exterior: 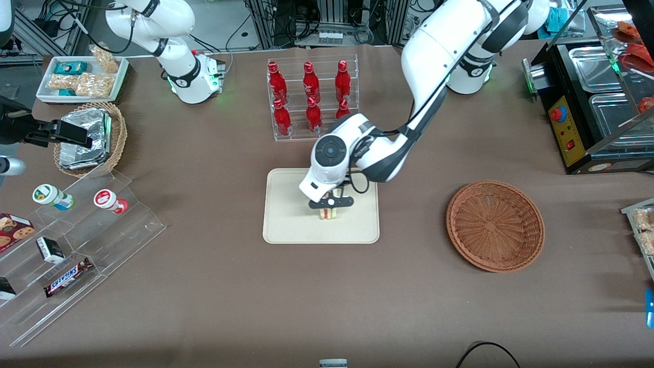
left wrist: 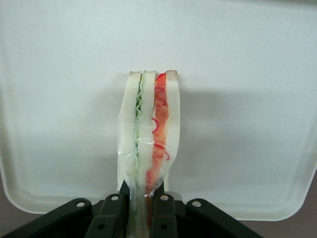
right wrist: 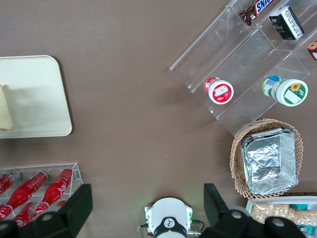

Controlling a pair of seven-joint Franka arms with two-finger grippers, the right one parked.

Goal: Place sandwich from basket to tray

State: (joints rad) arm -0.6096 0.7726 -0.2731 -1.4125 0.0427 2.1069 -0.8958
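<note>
Sandwich (exterior: 328,213) is over the tray (exterior: 286,225) from the front, gripper (exterior: 330,203) above it; basket (exterior: 494,225) sits bare toward the working arm's end of the bench; wrist cam shows jaws clamped on the sandwich (left wrist: 148,134), held on edge, probably to set it down flat-side-safe.

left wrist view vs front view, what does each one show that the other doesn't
Only the left wrist view shows the sandwich's layers edge-on, green and red filling between white bread, pinched between the fingers.

Only the front view shows the empty basket toward the working arm's end of the table, and the bottles farther from the camera than the tray.

Both show the gripper shut on the sandwich over the tray.
</note>
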